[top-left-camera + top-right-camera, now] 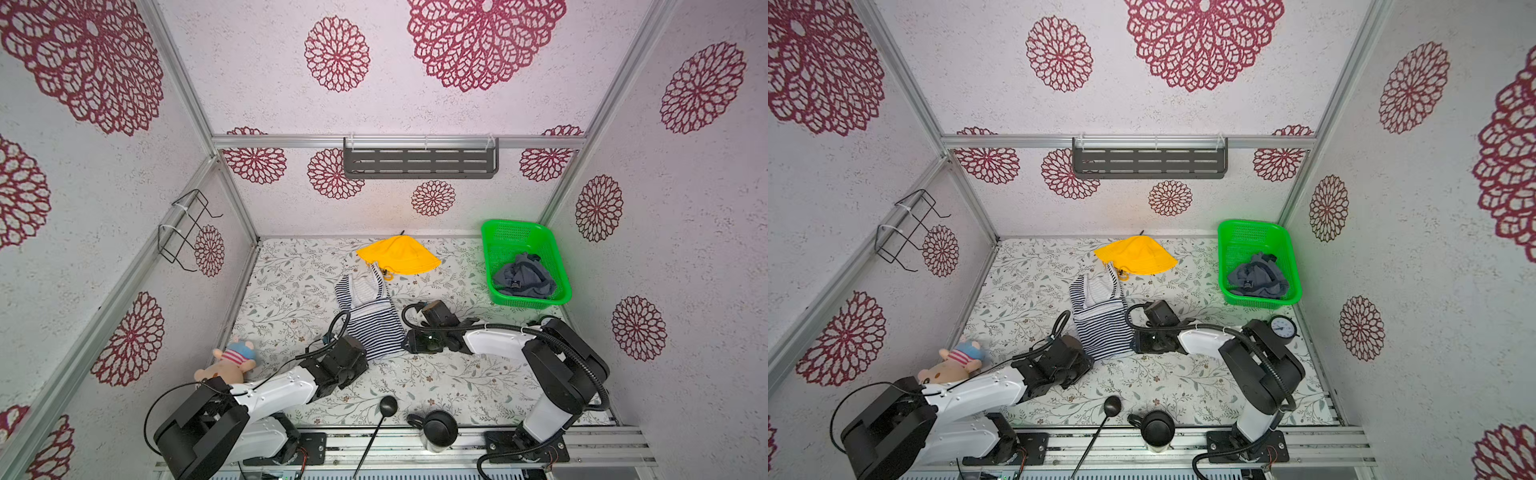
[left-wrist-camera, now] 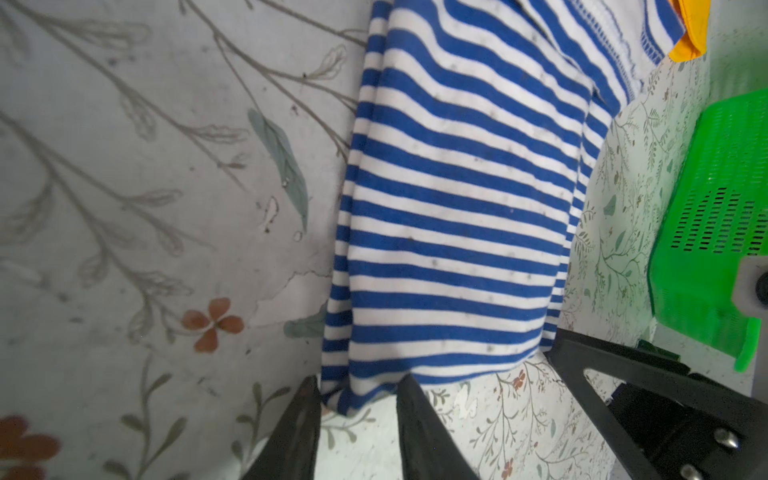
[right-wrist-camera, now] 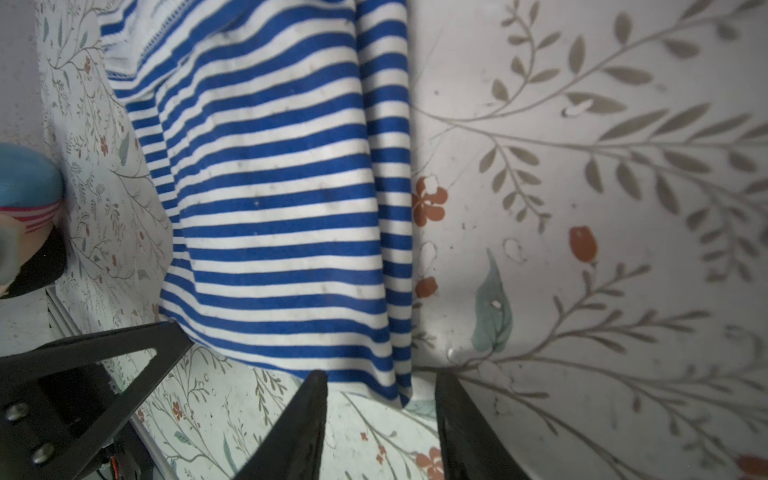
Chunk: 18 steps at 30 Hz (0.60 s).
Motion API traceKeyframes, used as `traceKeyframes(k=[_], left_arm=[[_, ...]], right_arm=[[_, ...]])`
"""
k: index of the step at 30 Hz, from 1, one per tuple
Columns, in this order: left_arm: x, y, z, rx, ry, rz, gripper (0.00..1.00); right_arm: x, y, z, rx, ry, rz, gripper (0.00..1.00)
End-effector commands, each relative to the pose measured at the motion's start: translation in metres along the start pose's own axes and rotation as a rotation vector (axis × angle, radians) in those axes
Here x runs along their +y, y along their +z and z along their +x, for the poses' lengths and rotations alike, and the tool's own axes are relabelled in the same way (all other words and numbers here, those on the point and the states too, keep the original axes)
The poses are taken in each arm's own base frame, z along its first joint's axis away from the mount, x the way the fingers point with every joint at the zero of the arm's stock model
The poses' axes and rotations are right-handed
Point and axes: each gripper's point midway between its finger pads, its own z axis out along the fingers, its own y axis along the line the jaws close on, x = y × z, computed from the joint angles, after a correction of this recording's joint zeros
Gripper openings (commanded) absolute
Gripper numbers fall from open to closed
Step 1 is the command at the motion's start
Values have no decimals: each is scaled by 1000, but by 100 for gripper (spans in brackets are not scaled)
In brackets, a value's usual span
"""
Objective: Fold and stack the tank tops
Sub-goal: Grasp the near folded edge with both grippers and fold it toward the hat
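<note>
Striped tank top [image 1: 371, 322], hem partly hidden

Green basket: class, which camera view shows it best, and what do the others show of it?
Both top views: the whole green basket shows, with a grey-blue garment bunched inside. The left wrist view catches only part of one slotted wall; the right wrist view shows none of it.

1 striped top [image 1: 370, 324], 1 grey top [image 1: 525, 278], 1 hat [image 1: 401, 253], 1 basket [image 1: 519, 232], 1 toy [image 1: 230, 361], 1 ladle [image 1: 388, 405], 1 mug [image 1: 438, 426].
</note>
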Motion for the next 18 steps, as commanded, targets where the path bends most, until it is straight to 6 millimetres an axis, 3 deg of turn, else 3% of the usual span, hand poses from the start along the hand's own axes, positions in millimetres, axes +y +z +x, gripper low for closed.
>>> traceKeyframes(k=[1, 6, 13, 16, 18], left_arm=[[-1, -1, -1, -8, 6, -14, 33], [-1, -2, -2, -12, 8, -16, 28], [-6, -7, -5, -18, 28, -20, 14], [-9, -13, -6, -18, 44, -27, 0], [-12, -17, -6, -19, 59, -37, 0]], right_arm=[[2, 5, 2, 1, 19, -1, 44], [5, 9, 0, -6, 23, -9, 36], [13, -2, -7, -19, 6, -1, 1], [16, -11, -7, -21, -8, 5, 0], [18, -17, -5, -20, -17, 7, 0]])
